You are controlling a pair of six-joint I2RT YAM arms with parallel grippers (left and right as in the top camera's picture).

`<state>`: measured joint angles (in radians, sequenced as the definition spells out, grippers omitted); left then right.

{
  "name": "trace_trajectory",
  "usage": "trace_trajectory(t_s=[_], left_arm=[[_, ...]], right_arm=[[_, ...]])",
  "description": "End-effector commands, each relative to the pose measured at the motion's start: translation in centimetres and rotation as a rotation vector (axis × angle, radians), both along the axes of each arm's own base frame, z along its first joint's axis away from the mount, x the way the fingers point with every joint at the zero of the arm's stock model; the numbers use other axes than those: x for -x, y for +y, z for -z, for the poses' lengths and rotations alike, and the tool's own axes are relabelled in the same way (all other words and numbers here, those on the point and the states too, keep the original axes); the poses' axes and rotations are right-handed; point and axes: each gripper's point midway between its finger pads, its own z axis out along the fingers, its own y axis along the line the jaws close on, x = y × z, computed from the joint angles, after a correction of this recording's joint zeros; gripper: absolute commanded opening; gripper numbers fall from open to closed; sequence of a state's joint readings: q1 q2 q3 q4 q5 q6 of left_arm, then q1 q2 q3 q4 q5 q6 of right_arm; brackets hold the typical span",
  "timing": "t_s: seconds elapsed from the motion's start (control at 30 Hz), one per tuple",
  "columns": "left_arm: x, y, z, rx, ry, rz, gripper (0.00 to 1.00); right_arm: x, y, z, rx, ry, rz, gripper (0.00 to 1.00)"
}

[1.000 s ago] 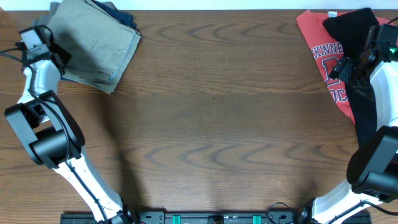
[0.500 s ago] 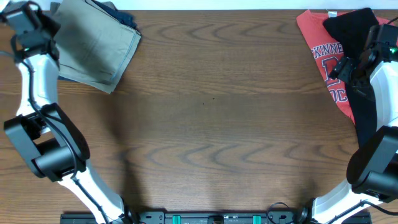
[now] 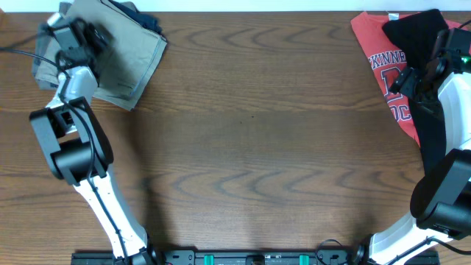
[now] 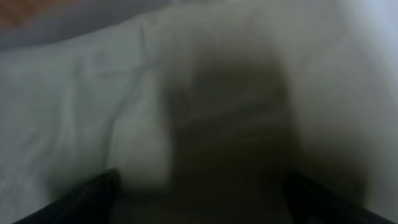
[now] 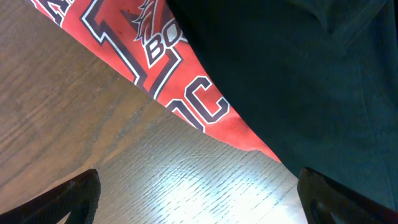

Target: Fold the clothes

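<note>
The folded tan khaki trousers lie at the table's far left, on a navy garment that peeks out behind. My left gripper hovers over their left part. In the blurred left wrist view, tan cloth fills the frame very close, and the left gripper's fingers are wide apart. The red white-printed T-shirt lies far right, with black trousers on top. My right gripper is open and empty at their edge, above bare wood, red shirt and black cloth.
The brown wooden table stretches between the two piles. Both piles lie against the far edge. The arms' bases stand at the near edge, left and right.
My left arm swung from the trousers' left edge up toward the far left corner, then right onto the trousers. The right arm and both piles have not moved.
</note>
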<state>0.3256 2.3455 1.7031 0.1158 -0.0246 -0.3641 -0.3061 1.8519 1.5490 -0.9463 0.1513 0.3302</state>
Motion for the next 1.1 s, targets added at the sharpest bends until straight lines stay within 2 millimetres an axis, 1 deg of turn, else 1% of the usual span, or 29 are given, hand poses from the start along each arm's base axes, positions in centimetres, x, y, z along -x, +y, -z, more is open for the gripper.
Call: trace_trajectory(t_s=[0.0,0.03,0.1,0.13,0.2,0.3,0.37,0.43,0.53,0.57,0.63,0.7,0.77,0.8,0.87,0.97,1.07], left_arm=[[0.3,0.2,0.2,-0.034,0.036,0.025,0.93],[0.3,0.1,-0.2,-0.032,0.032,0.029,0.95],[0.1,-0.3,-1.7,-0.023,0.008,0.053,1.0],[0.1,-0.6,-2.6,-0.019,-0.006,0.065,0.98],[0.0,-1.2,-5.3,-0.011,-0.047,0.097,0.98],[0.2,-2.7,-10.5,0.001,-0.123,0.161,0.98],[0.9,-3.6,-14.1,0.006,-0.163,0.196,0.98],[2.1,-4.5,-17.4,0.009,-0.188,0.219,0.98],[4.8,-6.3,-22.0,0.032,-0.205,0.26,0.98],[5.6,-6.9,-23.1,0.039,-0.21,0.276,0.98],[7.8,-8.8,-25.6,0.074,-0.215,0.326,0.98],[10.2,-10.9,-27.4,0.121,-0.209,0.392,0.98],[12.9,-13.0,-28.2,0.181,-0.172,0.443,0.98],[14.2,-13.7,-28.2,0.206,-0.143,0.45,0.98],[17.0,-14.9,-27.5,0.249,-0.058,0.45,0.98],[21.3,-17.1,-25.7,0.272,0.088,0.496,0.98],[24.6,-19.4,-24.0,0.247,0.19,0.589,0.98]], right_arm=[[0.0,-0.2,0.1,0.005,0.001,0.017,0.99],[0.0,-0.2,0.1,0.005,0.001,0.017,0.99],[0.0,-0.2,0.1,0.005,0.001,0.017,0.99],[0.0,-0.2,0.1,0.005,0.001,0.017,0.99],[0.0,-0.2,0.1,0.005,0.001,0.017,0.99],[0.0,-0.2,0.1,0.005,0.001,0.017,0.99],[0.0,-0.2,0.1,0.005,0.001,0.017,0.99],[0.0,-0.2,0.1,0.005,0.001,0.017,0.99],[0.0,-0.2,0.1,0.005,0.001,0.017,0.99],[0.0,-0.2,0.1,0.005,0.001,0.017,0.99],[0.0,-0.2,0.1,0.005,0.001,0.017,0.99],[0.0,-0.2,0.1,0.005,0.001,0.017,0.99],[0.0,-0.2,0.1,0.005,0.001,0.017,0.99],[0.0,-0.2,0.1,0.005,0.001,0.017,0.99],[0.0,-0.2,0.1,0.005,0.001,0.017,0.99],[0.0,-0.2,0.1,0.005,0.001,0.017,0.99],[0.0,-0.2,0.1,0.004,0.001,0.017,0.99]])
